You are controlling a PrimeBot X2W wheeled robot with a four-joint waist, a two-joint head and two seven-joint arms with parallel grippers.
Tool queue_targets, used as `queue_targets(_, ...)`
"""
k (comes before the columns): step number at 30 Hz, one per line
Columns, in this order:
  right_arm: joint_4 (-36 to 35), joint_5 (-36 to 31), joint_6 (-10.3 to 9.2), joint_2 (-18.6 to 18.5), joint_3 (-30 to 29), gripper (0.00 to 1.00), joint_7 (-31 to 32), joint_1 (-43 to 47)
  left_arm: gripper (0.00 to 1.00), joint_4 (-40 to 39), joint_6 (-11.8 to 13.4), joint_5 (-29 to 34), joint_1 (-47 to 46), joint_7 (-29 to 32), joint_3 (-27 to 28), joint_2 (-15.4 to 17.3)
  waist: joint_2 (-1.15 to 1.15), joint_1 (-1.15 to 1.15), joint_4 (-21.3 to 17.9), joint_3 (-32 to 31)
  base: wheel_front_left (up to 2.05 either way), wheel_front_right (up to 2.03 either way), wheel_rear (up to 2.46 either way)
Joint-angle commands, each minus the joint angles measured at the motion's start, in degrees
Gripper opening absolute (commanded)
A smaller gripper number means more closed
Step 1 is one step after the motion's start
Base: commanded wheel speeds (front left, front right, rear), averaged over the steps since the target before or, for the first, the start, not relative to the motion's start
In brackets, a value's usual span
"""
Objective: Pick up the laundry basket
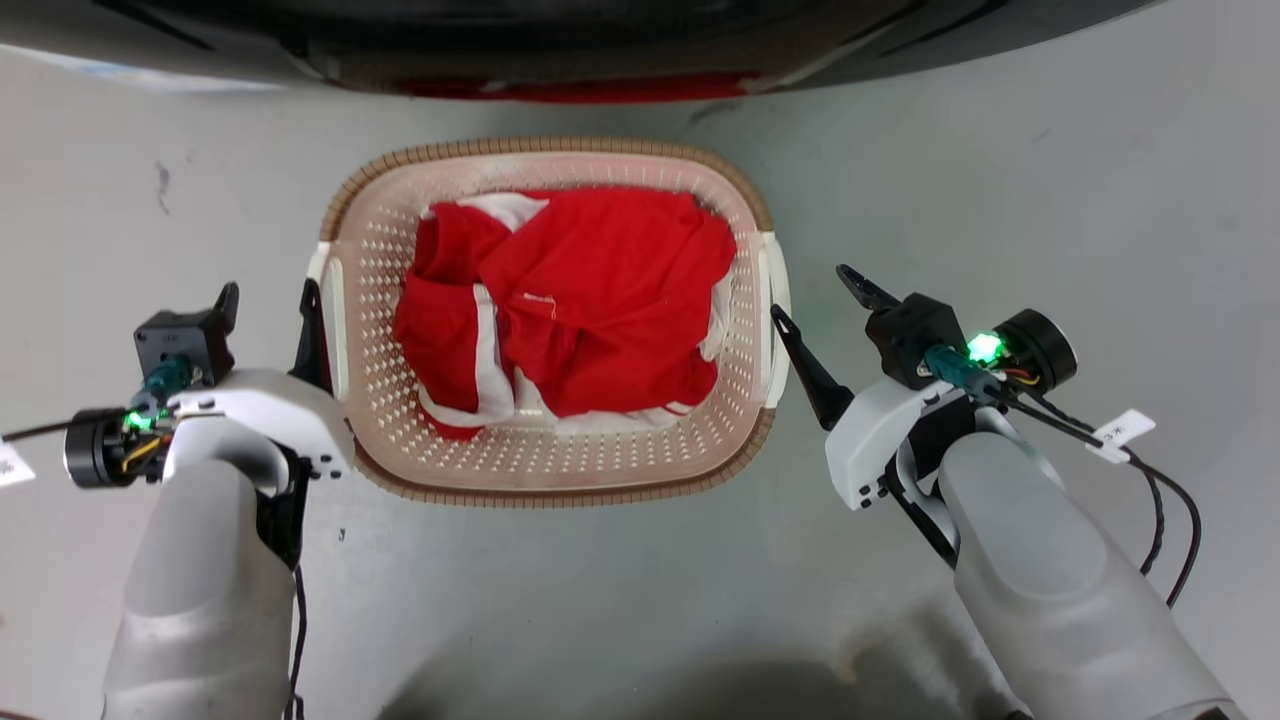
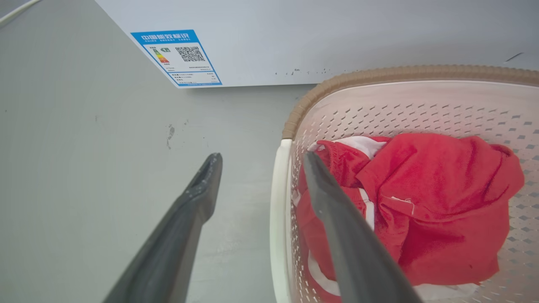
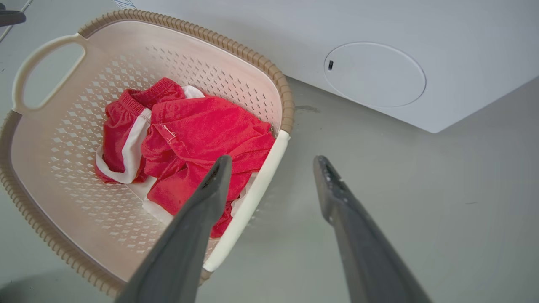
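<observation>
The laundry basket lies between the arms, its white side handles framed by the open, empty left gripper and right gripper

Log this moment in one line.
phase: pre-grasp | left gripper: open at left handle | right gripper: open at right handle | laundry basket: on floor, red clothes inside

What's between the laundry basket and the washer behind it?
Only bare grey floor with a small dark scuff. The right wrist view shows it between the laundry basket rim and the white washer.
</observation>
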Motion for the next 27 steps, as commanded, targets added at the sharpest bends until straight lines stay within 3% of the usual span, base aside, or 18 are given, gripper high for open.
queue_targets(1, 0.55, 0.14, -0.04, -0.10, 0.30, 1.00, -0.11, -1.28, 1.00, 0.37, -0.07, 0.21, -1.28, -0.16, -0.19, 0.24, 0.00, -0.01, 0.18, 1.39, 0.00, 0.00, 0.00)
queue_targets(25, 8.86, 5.87, -0.05, -0.11, 5.20, 1.00, -0.11, -8.84, 1.00, 7.30, -0.04, 0.35, -9.24, -0.16, -3.16, -1.02, 0.00, -0.01, 1.36, 9.76, 0.00, 0.00, 0.00)
queue_targets(26, 9.04, 5.95, -0.05, -0.11, 5.33, 0.96, -0.11, -8.91, 1.00, 7.52, -0.08, 0.41, -9.41, -0.16, -3.39, -1.09, 0.00, -0.01, 1.37, 9.87, 0.00, 0.00, 0.00)
queue_targets(27, 9.03, 5.80, -0.05, -0.12, 5.46, 0.41, -0.11, -9.11, 0.46, 7.64, -0.10, 0.47, -9.52, -0.16, -3.55, -1.14, 0.00, -0.01, 1.38, 9.97, 0.00, 0.00, 0.00)
